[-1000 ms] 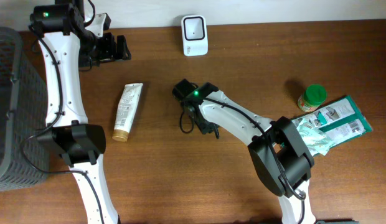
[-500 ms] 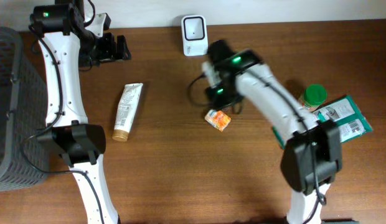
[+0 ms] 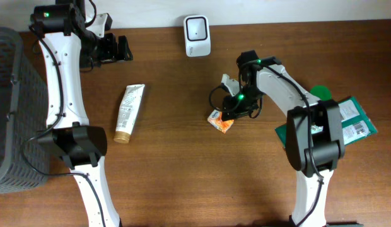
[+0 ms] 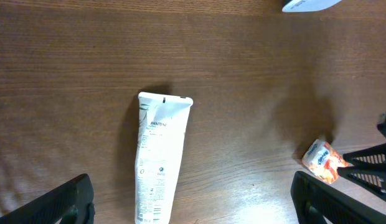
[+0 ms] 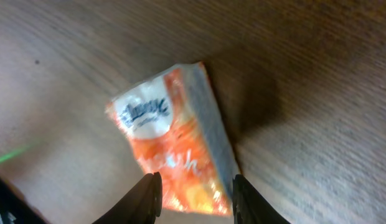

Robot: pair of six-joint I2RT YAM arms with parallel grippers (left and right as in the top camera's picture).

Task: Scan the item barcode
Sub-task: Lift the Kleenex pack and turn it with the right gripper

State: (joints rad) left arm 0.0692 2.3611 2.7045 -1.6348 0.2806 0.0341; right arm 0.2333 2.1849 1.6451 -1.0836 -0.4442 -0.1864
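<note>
Right gripper (image 5: 196, 194) is closing in on an orange tissue pack (image 5: 174, 146) that is lying on the desk (image 3: 170, 164), near the white scanner (image 3: 197, 27).

The right jaws are standing partly closed, their fingers (image 5: 150, 194) poised over the pack's near end. The pack is showing blue script in a white oval, too blurred to read. It is resting flat, towards the robot's side of the scanner and a little to the right. The left gripper (image 3: 125, 49) is hovering at the far left of the desk with its jaws spread wide and holding nothing. Below it a cream tube (image 4: 158, 158) reading "PANTENE" is lying beside a grey basket (image 3: 12, 107). A green packet (image 3: 353, 116) is lying at the right edge, its print too small to read.
</note>
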